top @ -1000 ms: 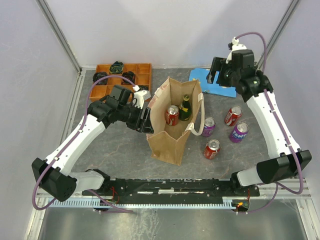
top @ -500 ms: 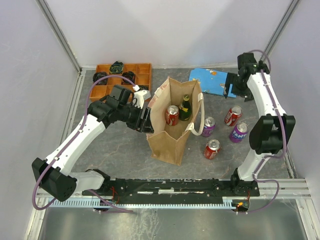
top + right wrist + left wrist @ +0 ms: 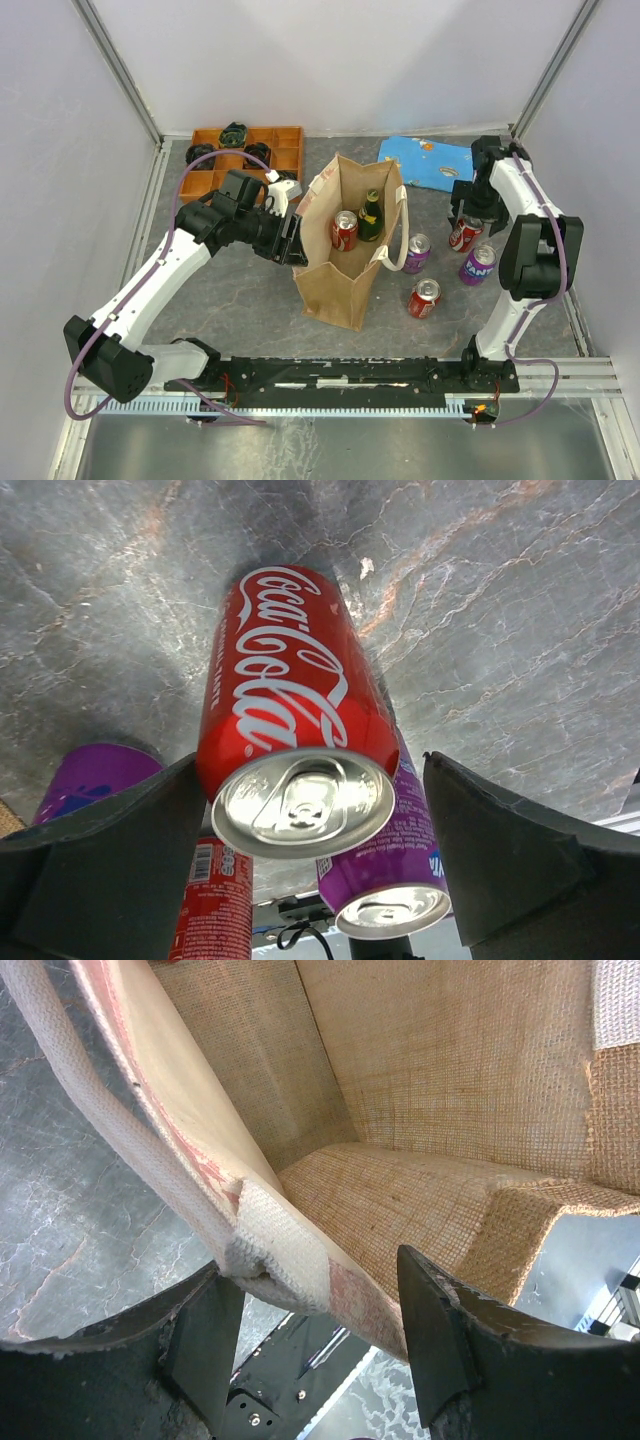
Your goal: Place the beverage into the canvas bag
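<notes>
The tan canvas bag (image 3: 345, 270) stands open mid-table with a red can (image 3: 343, 230) and a green bottle (image 3: 370, 215) inside. My left gripper (image 3: 290, 237) is open and straddles the bag's left rim; in the left wrist view the left gripper (image 3: 315, 1270) has the rim and white handle patch (image 3: 275, 1260) between its jaws. My right gripper (image 3: 465, 215) is open, lowered over an upright red Coca-Cola can (image 3: 465, 234). In the right wrist view the right gripper (image 3: 310, 765) has that can (image 3: 290, 720) between its fingers.
A small purple can (image 3: 416, 253), a purple Fanta can (image 3: 478, 264) and another red can (image 3: 424, 298) stand to the right of the bag. A blue flat board (image 3: 430, 160) lies at the back right. An orange compartment tray (image 3: 250, 150) sits at the back left.
My right arm swung from over the blue board forward and down, so its open jaws now straddle the red Coca-Cola can. The left arm and the bag have not moved.
</notes>
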Robot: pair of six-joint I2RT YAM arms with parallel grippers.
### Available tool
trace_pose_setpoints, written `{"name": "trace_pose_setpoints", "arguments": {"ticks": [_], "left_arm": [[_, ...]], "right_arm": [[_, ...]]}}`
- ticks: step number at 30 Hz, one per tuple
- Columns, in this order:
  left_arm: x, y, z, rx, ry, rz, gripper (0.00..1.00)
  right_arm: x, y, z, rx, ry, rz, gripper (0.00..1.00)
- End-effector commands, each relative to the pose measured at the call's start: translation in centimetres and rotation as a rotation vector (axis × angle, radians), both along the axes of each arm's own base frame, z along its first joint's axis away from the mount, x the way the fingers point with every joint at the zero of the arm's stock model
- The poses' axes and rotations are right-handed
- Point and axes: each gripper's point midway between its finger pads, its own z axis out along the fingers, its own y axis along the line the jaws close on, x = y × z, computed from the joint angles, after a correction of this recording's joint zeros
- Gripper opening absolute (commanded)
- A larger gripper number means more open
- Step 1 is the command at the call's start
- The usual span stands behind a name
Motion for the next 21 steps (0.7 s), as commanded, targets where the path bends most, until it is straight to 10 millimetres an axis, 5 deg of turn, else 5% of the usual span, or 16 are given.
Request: {"name": "trace_pose_setpoints", "arguments": {"ticks": [1, 6, 10, 12, 16, 21], "left_arm": [[0.8, -0.3, 2.1, -0.035, -0.093, -0.016, 0.68], [0.8, -0.4, 2.1, -0.035, -0.096, -0.019, 0.68], [0.8, -0.4, 2.0, -0.036, -0.094, -0.02, 0.68], [0.9, -0.4, 2.1, -0.036, -0.097, -0.019, 0.68], [1.0, -0.3, 2.2, -0.034, -0.102, -0.015, 0.68], [1.1, -0.4, 2.1, -0.033, -0.104, -0.013, 0.68]], "right_arm": [[0.0, -0.2, -1.1, 0.007, 0.005, -0.001, 0.94], [-0.1, -0.3, -0.1, 0.002, -0.035, -0.01, 0.63], [0.5, -0.2, 1.9, 0.007, -0.081, -0.001, 0.16], [1.0, 0.1, 3.8, 0.02, -0.125, 0.002, 0.01], [2.2, 2.1, 10.5, 0.045, -0.251, 0.049, 0.0], [3.4, 7.9, 21.0, 0.061, -0.464, 0.186, 0.0]]}}
